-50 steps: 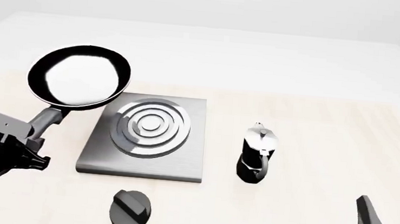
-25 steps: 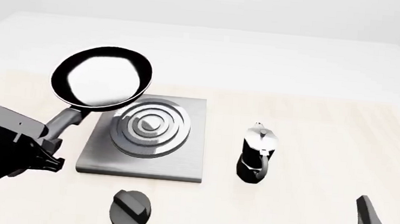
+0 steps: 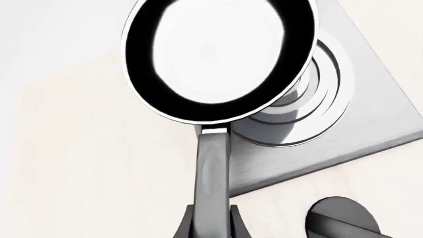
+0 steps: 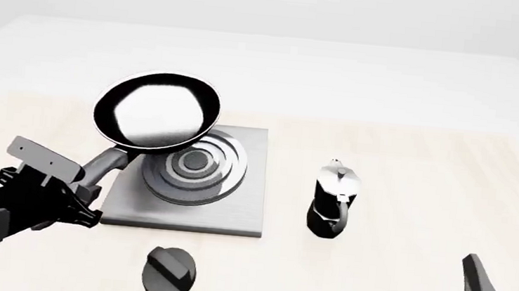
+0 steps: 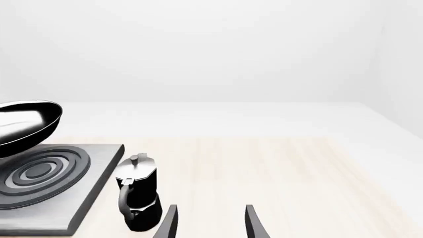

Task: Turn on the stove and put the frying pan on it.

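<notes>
**Pan swings in over the burner**

Over the last second the frying pan has travelled from the upper left of the front view toward the centre and now hangs above the stove's far-left corner, overlapping the rings. The left gripper is clamped on its handle. Placement looks close. The knob at lower centre looks untouched. The moka pot stands clear, right of the plate. The right gripper waits, fingers apart, lower right.
</notes>
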Controlling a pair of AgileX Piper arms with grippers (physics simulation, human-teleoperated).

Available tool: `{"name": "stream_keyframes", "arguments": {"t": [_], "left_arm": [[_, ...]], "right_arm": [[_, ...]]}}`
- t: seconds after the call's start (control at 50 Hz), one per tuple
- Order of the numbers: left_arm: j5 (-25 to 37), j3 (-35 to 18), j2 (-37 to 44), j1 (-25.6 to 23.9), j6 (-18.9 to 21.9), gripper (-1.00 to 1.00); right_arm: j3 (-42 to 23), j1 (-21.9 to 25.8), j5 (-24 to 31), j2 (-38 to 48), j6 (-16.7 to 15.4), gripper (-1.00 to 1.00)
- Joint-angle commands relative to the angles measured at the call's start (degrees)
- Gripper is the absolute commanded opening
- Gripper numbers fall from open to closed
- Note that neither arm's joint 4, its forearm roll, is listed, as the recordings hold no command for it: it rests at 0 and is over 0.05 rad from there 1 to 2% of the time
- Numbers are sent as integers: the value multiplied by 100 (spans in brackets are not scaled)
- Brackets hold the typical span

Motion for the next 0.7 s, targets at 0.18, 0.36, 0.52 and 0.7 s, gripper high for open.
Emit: {"name": "stream_keyframes", "arguments": {"t": [0.18,0.36,0.52,0.7], "left_arm": [[-95,-62,23,-241,12,-100],[-138,6,12,-366,-22,-100],[-74,41,-79,-524,-98,-100],[-56,97,-103,-631,-122,-100]], "right_arm": [[0,0,0,0,-1,100],[0,1,0,-1,-2,100],[0,0,0,0,0,100],[0,-1,0,-1,0,100]]}}
